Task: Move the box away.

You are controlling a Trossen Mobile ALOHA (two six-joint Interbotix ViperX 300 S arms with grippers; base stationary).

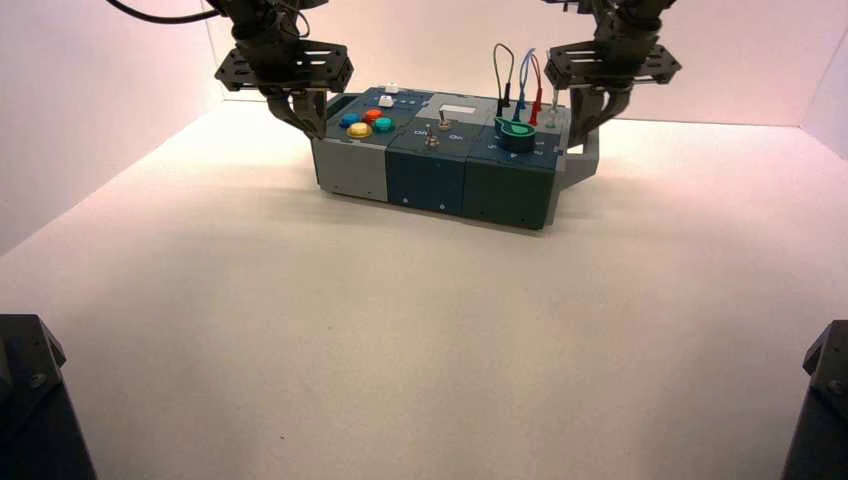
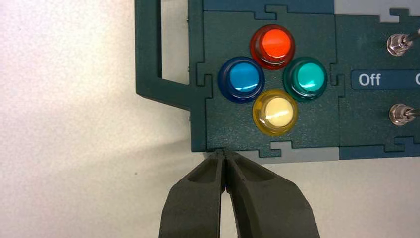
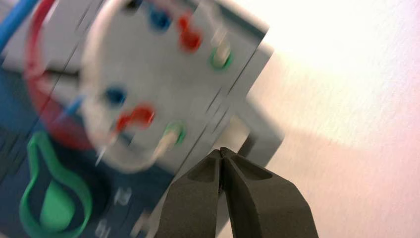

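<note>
Box [image 1: 440,160] sits far back on counter [image 1: 400,340], near rear wall. Left gripper [image 2: 224,154] at box's left end, jaws clenched on nothing, tips touching panel edge beside yellow button [image 2: 275,111]. Right gripper [image 3: 221,151] at right end, jaws likewise clenched empty, beside end handle [image 3: 257,136]. Box looks rigid, fairly heavy; likely slides under push from both ends. Looping wires [image 1: 520,75] fragile, best avoided. Left wrist view alone shows "Off" lettering by toggle switches [image 2: 398,43]; high view alone shows both arms flanking box.
</note>
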